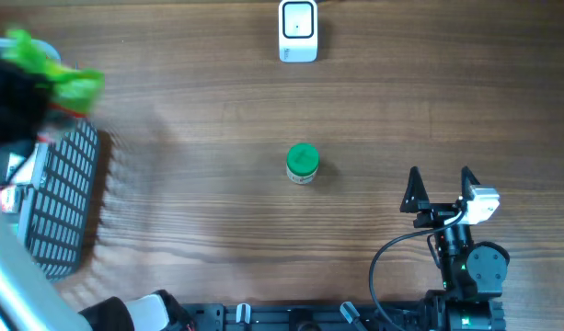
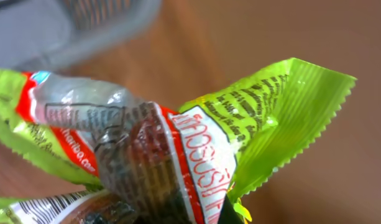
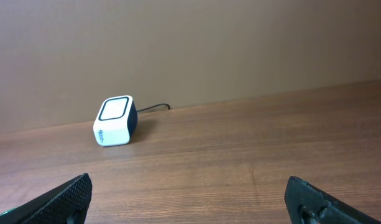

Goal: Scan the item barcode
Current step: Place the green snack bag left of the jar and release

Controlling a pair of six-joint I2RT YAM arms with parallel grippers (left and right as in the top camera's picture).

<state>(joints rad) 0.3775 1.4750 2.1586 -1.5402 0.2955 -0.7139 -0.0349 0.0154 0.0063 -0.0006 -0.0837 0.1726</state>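
A crinkled green snack packet (image 2: 271, 118) with a red and white label fills the left wrist view, and a barcode (image 2: 35, 208) shows at its lower left. My left gripper (image 1: 33, 92) is shut on this packet (image 1: 59, 75) at the far left, held above the table; its fingers are hidden behind the wrapper. The white scanner (image 1: 298, 32) stands at the back centre, also seen as a white scanner (image 3: 115, 121) in the right wrist view. My right gripper (image 1: 440, 175) rests open at the front right, nothing between its fingers (image 3: 72, 196).
A grey-blue plastic basket (image 1: 61, 202) sits at the left edge below the left arm; its rim (image 2: 72, 25) shows blurred in the left wrist view. A small bottle with a green cap (image 1: 303, 163) stands mid-table. The scanner's cable runs off the back edge.
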